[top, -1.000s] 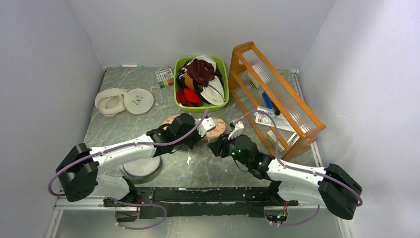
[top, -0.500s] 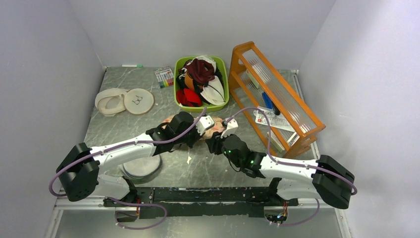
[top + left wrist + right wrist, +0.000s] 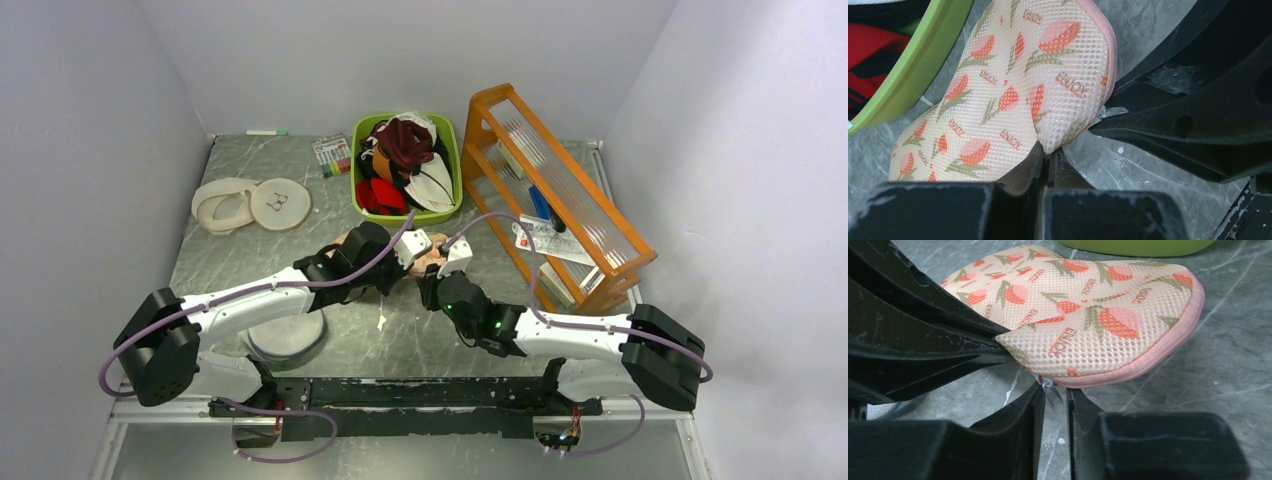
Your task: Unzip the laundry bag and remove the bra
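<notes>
The laundry bag point(image 3: 1013, 90), cream-peach mesh with red flowers and a pink zip edge point(image 3: 1148, 365), lies in front of the green bin and shows as a sliver between the two wrists point(image 3: 436, 260). My left gripper point(image 3: 1048, 152) is shut on a pinch of the bag's near edge. From the other side my right gripper point(image 3: 1054, 392) is at the bag's zip end. The small metal zip pull point(image 3: 1050, 387) hangs in the narrow gap between its fingers, and the jaws stand slightly open around it. The zip looks closed. The bra is hidden.
A green bin point(image 3: 358, 170) of maroon, red and white garments stands just behind the bag. An orange rack point(image 3: 560, 200) runs along the right. White round mesh discs point(image 3: 250, 205) and a marker pack point(image 3: 332, 155) lie at the back left; another disc point(image 3: 285, 340) sits under the left arm.
The right arm has moved only slightly at the bag's zip end and its jaws have narrowed around the zip pull. The left gripper has kept its pinch.
</notes>
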`<act>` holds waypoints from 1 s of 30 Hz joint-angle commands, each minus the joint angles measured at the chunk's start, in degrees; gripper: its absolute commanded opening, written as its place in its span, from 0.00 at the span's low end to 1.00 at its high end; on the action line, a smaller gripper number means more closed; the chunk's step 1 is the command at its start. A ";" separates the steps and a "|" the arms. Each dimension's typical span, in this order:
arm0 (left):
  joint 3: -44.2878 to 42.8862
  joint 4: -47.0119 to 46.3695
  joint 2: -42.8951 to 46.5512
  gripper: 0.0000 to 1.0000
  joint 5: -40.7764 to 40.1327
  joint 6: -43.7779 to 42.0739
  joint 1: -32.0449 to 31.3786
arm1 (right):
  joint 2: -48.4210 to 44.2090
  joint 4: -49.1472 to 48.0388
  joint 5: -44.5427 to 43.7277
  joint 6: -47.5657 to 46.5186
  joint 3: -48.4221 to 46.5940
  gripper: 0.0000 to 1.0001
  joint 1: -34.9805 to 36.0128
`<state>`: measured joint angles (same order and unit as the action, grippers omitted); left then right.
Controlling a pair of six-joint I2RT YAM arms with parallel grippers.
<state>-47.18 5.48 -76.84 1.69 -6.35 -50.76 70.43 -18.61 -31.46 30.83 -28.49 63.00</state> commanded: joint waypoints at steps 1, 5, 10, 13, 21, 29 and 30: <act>-2.10 -1.44 -0.23 0.07 1.92 0.64 0.40 | -0.39 2.34 -5.96 1.58 -1.20 0.18 0.41; -2.05 -1.34 -0.32 0.07 2.03 0.55 0.42 | -1.29 4.37 -7.63 2.25 -1.25 0.07 0.37; -2.21 -1.10 -0.47 0.07 1.95 0.38 0.46 | -1.83 6.71 -9.17 2.59 -1.55 0.00 0.32; -2.30 -0.86 -0.56 0.07 1.78 0.12 0.45 | -2.26 7.67 -9.81 2.50 -1.48 0.00 0.26; -2.39 -0.15 -0.93 0.07 1.42 -0.81 0.48 | -4.34 7.51 -7.36 -1.69 -0.31 0.00 -2.53; -2.20 -0.06 -0.84 0.07 1.35 -1.46 0.48 | -7.20 4.12 15.37 -7.86 3.30 0.00 -17.73; -2.25 -0.10 -0.83 0.07 1.58 -1.42 0.42 | -7.63 3.94 17.24 -8.74 3.53 0.00 -18.14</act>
<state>-47.59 5.32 -77.49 2.68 -7.05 -50.72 64.75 -12.91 -24.64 26.44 -26.65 49.45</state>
